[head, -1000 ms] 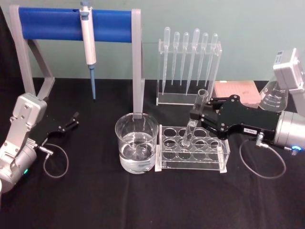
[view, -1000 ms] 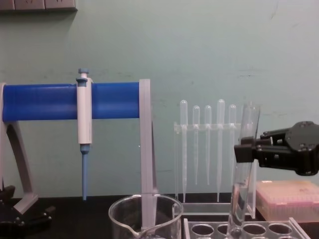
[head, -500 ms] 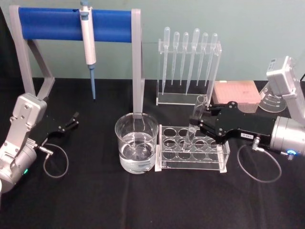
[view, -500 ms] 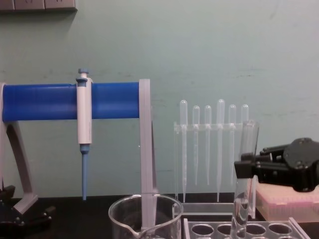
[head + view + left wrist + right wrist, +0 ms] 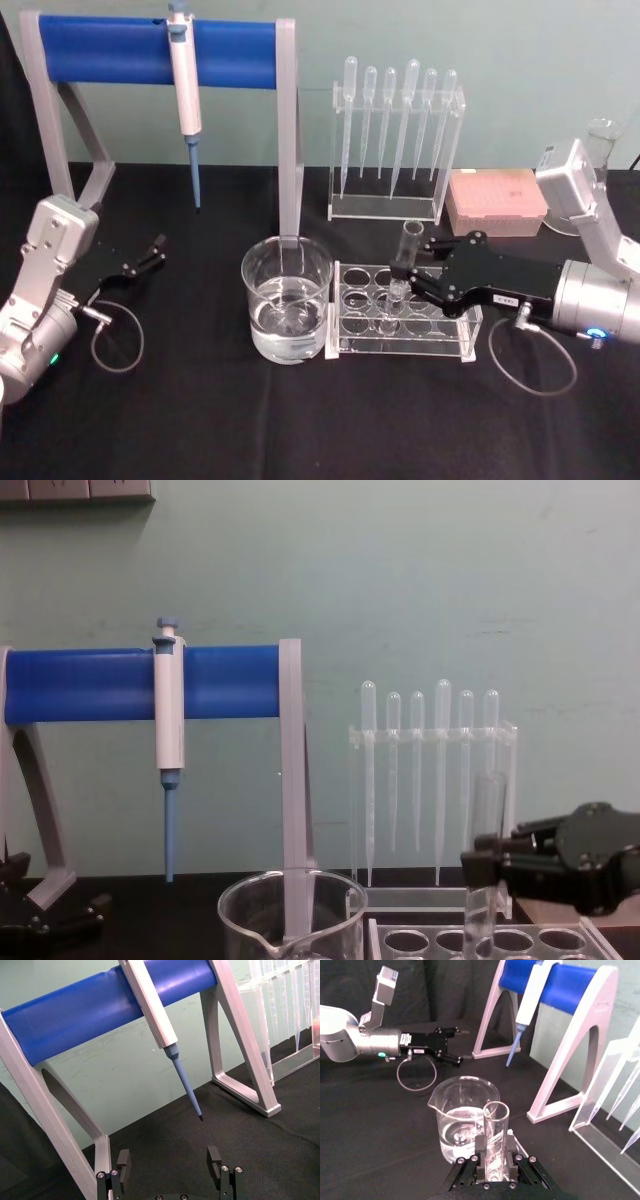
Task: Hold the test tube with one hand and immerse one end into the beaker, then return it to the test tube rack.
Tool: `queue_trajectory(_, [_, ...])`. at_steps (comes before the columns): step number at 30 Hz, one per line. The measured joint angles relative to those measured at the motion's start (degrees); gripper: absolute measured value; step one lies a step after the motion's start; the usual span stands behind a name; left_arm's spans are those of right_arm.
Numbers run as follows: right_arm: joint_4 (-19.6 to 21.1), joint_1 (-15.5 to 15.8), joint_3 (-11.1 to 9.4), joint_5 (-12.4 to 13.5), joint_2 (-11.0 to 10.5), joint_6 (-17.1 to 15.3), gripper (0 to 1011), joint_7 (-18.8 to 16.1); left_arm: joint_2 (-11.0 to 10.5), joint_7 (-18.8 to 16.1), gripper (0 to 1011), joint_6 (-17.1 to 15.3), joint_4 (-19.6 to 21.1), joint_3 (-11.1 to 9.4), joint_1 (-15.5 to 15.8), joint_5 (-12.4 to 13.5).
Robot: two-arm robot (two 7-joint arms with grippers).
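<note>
Blue-barred stand [image 5: 150, 50], hanging pipettor [image 5: 184, 75], pipette rack [image 5: 395, 130], tube rack [image 5: 405, 325]

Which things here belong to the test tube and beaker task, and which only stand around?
Belong to the job:
- test tube, gripped by the right gripper over the tube rack
- beaker holding clear liquid

Just standing about:
- pipettor on the blue stand
- pipettes
- pink box
- left gripper, open, idle

Lab bench: pipettor [image 5: 184, 70] on stand, pipette rack [image 5: 397, 140], beaker [image 5: 287, 312].
</note>
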State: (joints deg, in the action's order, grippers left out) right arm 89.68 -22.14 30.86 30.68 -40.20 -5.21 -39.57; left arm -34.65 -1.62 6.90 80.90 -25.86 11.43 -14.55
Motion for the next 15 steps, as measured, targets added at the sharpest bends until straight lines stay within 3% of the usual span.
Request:
queue_trajectory(13, [-0.3, -0.1, 0.2, -0.1, 0.2, -0.3, 239, -0.2, 0.0, 0.0, 1000, 0.0, 0.0, 0.0, 0.0, 0.0])
queue_trajectory(15, [-0.3, -0.1, 0.1, -0.1, 0.2, -0.2, 279, -0.2, 0.0, 0.0, 1000, 0.0, 0.0, 0.0, 0.0, 0.0])
